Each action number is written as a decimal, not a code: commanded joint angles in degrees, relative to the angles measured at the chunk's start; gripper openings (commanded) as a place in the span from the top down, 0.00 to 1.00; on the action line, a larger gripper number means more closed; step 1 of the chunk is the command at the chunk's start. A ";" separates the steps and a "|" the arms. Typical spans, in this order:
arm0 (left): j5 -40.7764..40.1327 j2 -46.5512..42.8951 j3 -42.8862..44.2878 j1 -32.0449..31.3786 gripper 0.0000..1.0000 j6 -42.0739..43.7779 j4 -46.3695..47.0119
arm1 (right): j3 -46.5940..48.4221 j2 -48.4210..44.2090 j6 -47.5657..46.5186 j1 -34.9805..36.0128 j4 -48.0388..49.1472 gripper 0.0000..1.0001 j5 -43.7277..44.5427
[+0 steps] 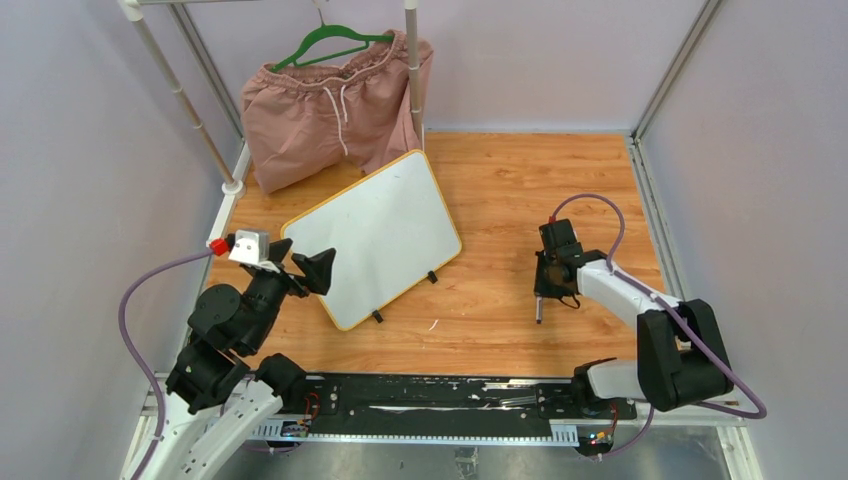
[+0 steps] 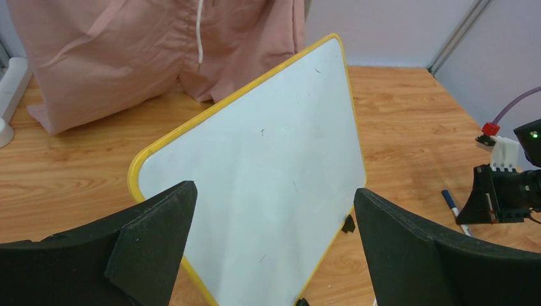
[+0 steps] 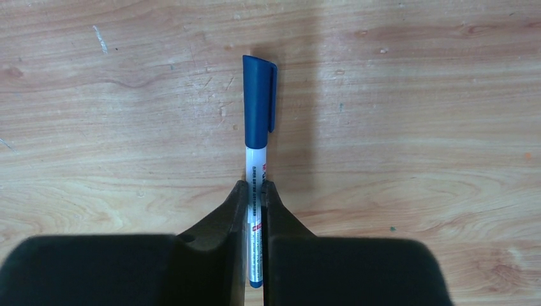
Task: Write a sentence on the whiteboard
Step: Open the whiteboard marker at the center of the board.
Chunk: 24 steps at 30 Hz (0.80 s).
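The whiteboard (image 1: 375,235) is glossy white with a yellow frame and two black feet, and lies at an angle left of centre on the wooden table. Its face (image 2: 268,146) is blank apart from a few faint marks; no sentence shows on it. My left gripper (image 1: 300,262) hovers over the board's near-left corner with its jaws wide open and empty (image 2: 274,191). My right gripper (image 1: 548,290) is right of the board, low at the table. It is shut (image 3: 255,186) on a white marker (image 3: 257,162) with its blue cap on. The marker (image 2: 452,204) also shows in the left wrist view.
Pink shorts (image 1: 330,105) hang on a green hanger (image 1: 325,42) from a white rack at the back left, just behind the board's far corner. One of the rack's posts (image 1: 190,110) stands at the table's left edge. Grey walls enclose the table.
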 commanded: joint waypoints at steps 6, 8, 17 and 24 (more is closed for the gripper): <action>-0.12 -0.76 -0.56 -0.53 0.00 0.76 1.30 | -0.08 -6.96 1.08 1.44 -4.79 1.00 -1.91; -0.46 -0.43 -0.78 -0.52 0.00 0.20 1.81 | 0.64 -11.52 0.74 2.26 -6.14 1.00 -2.36; 9.92 1.81 -0.72 -0.52 0.00 -8.91 11.45 | 5.71 -27.30 -3.72 9.55 -7.66 1.00 -13.07; 34.36 11.93 1.75 -0.51 0.00 -19.98 24.84 | 9.31 -33.03 -4.97 15.17 -3.71 1.00 -23.42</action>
